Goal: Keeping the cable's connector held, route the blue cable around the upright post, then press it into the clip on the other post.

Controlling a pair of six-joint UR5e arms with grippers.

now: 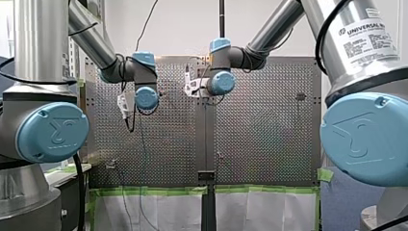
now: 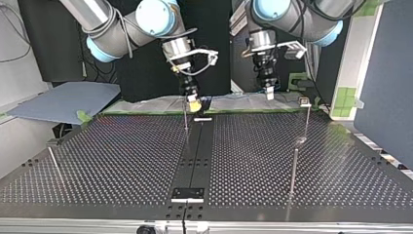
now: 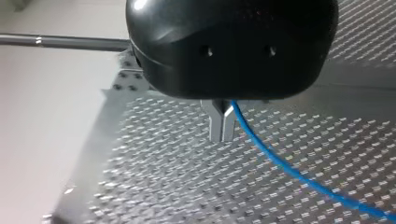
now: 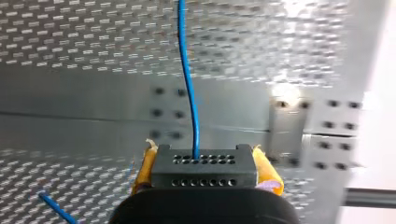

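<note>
Across the perforated table [image 2: 122, 161], with its dark centre strip [image 2: 197, 146], both UR5e arms hang their grippers low over the edge farthest from the top view's camera. My right arm [image 2: 122, 29] comes in at that view's left and my left arm [image 2: 297, 22] at its right. Several thin upright posts stand on the table. One post [image 2: 186, 119] rises just beside the centre strip, almost under my right gripper [image 2: 195, 105]. A second post [image 2: 307, 122] stands toward the view's right, near my left gripper [image 3: 222, 126], and carries a small dark clip [image 2: 305, 101] on top. A taller rod [image 2: 293, 170] stands nearer the camera. In the right wrist view, yellow pads [image 4: 145, 168] clamp a black connector [image 4: 204, 165] from both sides. The blue cable [image 4: 189, 88] leaves its upper row of holes and runs straight ahead over the table. In the left wrist view, the metal fingers [image 3: 215, 122] stand drawn narrow, nearly touching. They nip the cable, which comes out at the side of one finger and trails away in a curve above the table. The cable is well apart from the clip.
</note>
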